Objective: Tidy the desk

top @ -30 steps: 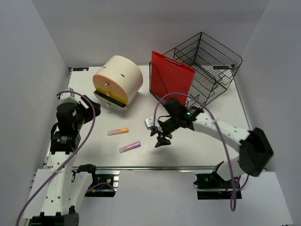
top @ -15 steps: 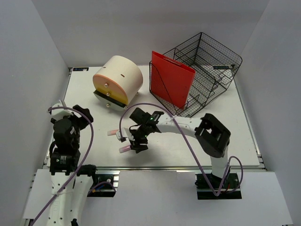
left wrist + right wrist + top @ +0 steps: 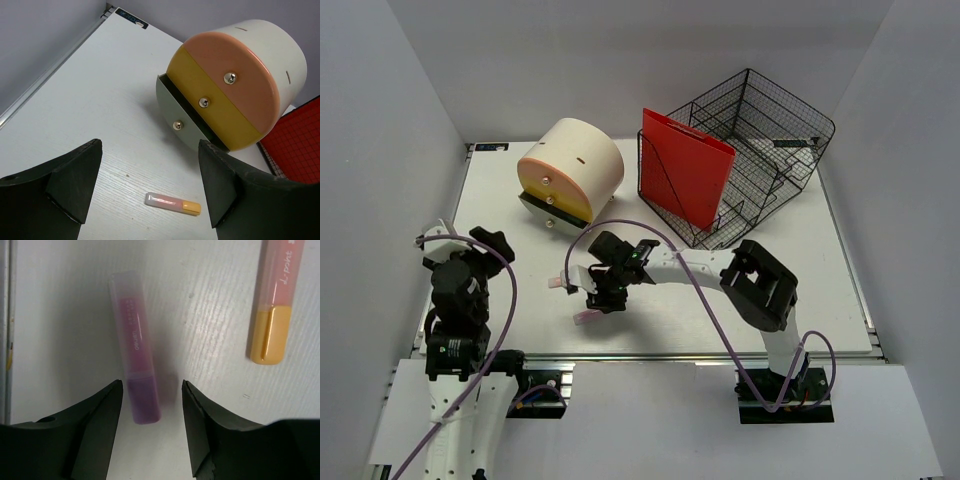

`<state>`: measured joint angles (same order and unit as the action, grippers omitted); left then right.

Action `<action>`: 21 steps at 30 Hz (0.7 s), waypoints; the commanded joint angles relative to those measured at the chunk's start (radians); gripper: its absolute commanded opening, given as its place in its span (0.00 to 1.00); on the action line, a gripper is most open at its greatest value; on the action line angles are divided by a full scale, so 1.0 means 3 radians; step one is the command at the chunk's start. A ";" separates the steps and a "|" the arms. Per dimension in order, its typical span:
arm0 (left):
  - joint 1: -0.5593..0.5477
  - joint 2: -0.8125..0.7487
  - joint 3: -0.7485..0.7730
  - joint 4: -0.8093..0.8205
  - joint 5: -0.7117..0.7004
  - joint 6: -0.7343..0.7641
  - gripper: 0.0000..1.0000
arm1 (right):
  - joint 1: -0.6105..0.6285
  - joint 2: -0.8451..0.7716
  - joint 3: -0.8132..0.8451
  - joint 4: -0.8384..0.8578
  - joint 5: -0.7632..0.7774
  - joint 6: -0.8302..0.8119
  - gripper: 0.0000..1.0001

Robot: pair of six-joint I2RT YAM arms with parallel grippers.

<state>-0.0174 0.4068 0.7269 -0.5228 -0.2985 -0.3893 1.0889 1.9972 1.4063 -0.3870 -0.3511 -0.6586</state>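
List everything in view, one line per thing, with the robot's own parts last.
desk: one, white, under everything, with a metal rail along its near edge
drawer unit: one, cream shell with pink, yellow and grey fronts, far left, its grey bottom drawer slightly out
mesh rack: one, black, far right
folder: one, red, standing in the rack's front slot
purple-capped pen: one, pink and purple, near middle, lying flat
orange-capped pen: one, pink and orange, beside the purple one, apart from it
left claw: one, black, open, empty, over the near left
right claw: one, black, open, straddling the purple-capped pen
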 commanded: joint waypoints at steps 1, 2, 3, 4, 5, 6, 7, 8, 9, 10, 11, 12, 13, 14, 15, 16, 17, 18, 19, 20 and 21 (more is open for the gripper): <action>-0.0014 -0.0037 -0.0020 0.0035 -0.0033 0.0004 0.88 | 0.0021 0.0041 0.0027 0.0124 0.0178 0.0089 0.57; -0.0014 -0.0037 -0.0020 0.0035 -0.0033 0.0004 0.87 | 0.0016 0.0041 0.0017 0.0124 0.0194 0.0079 0.56; -0.0014 -0.0042 -0.0020 0.0030 -0.0038 0.0004 0.87 | 0.0026 0.0041 0.0006 0.0119 0.0199 0.0078 0.56; -0.0014 -0.0047 -0.0020 0.0030 -0.0043 0.0004 0.87 | 0.0026 0.0031 -0.0019 0.0109 0.0179 0.0048 0.56; -0.0014 -0.0052 -0.0020 0.0030 -0.0043 0.0004 0.87 | 0.0026 0.0016 -0.0034 0.0109 0.0168 0.0038 0.56; -0.0014 -0.0057 -0.0020 0.0025 -0.0043 0.0004 0.87 | 0.0036 0.0005 -0.0055 0.0109 0.0158 0.0033 0.55; -0.0014 -0.0062 -0.0020 0.0025 -0.0043 0.0004 0.87 | 0.0031 -0.0005 -0.0070 0.0109 0.0148 0.0027 0.55; -0.0014 -0.0062 -0.0020 0.0030 -0.0043 0.0004 0.87 | 0.0041 -0.0015 -0.0096 0.0109 0.0143 0.0027 0.54; -0.0014 -0.0068 -0.0020 0.0030 -0.0048 0.0004 0.87 | 0.0052 -0.0020 -0.0106 0.0109 0.0153 0.0022 0.54; -0.0014 -0.0068 -0.0020 0.0030 -0.0048 0.0004 0.87 | 0.0047 0.0000 -0.0111 0.0109 0.0153 0.0017 0.53; -0.0014 -0.0073 -0.0020 0.0025 -0.0043 0.0004 0.87 | 0.0057 0.0010 -0.0116 0.0094 0.0153 0.0002 0.51; -0.0014 -0.0073 -0.0020 0.0025 -0.0048 0.0004 0.87 | 0.0067 0.0020 -0.0121 0.0088 0.0173 -0.0003 0.50; -0.0014 -0.0078 -0.0020 0.0025 -0.0053 0.0004 0.87 | 0.0077 0.0036 -0.0116 0.0083 0.0178 -0.0008 0.49; -0.0014 -0.0083 -0.0015 0.0025 -0.0058 0.0004 0.87 | 0.0077 0.0051 -0.0116 0.0073 0.0194 -0.0034 0.45; -0.0014 -0.0083 -0.0020 0.0020 -0.0053 0.0004 0.87 | 0.0088 0.0061 -0.0116 0.0068 0.0229 -0.0039 0.43; -0.0014 -0.0083 -0.0020 0.0025 -0.0058 0.0004 0.87 | 0.0088 0.0072 -0.0121 0.0078 0.0240 -0.0049 0.41; -0.0014 -0.0088 -0.0010 0.0020 -0.0068 -0.0001 0.87 | 0.0093 0.0067 -0.0122 0.0068 0.0250 -0.0070 0.35; -0.0014 -0.0088 -0.0015 0.0014 -0.0074 -0.0001 0.87 | 0.0093 0.0067 -0.0127 0.0063 0.0270 -0.0090 0.30; -0.0014 -0.0088 -0.0015 0.0019 -0.0074 -0.0001 0.87 | 0.0098 0.0067 -0.0127 0.0043 0.0286 -0.0105 0.26; -0.0014 -0.0088 -0.0015 0.0009 -0.0079 -0.0001 0.87 | 0.0103 0.0041 -0.0127 0.0032 0.0291 -0.0141 0.19; -0.0014 -0.0093 -0.0015 0.0009 -0.0079 -0.0001 0.87 | 0.0098 0.0031 -0.0132 -0.0003 0.0291 -0.0157 0.16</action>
<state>-0.0174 0.3878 0.7265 -0.5228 -0.3077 -0.3897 1.1130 2.0041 1.3762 -0.3702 -0.2829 -0.6769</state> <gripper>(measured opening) 0.872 0.331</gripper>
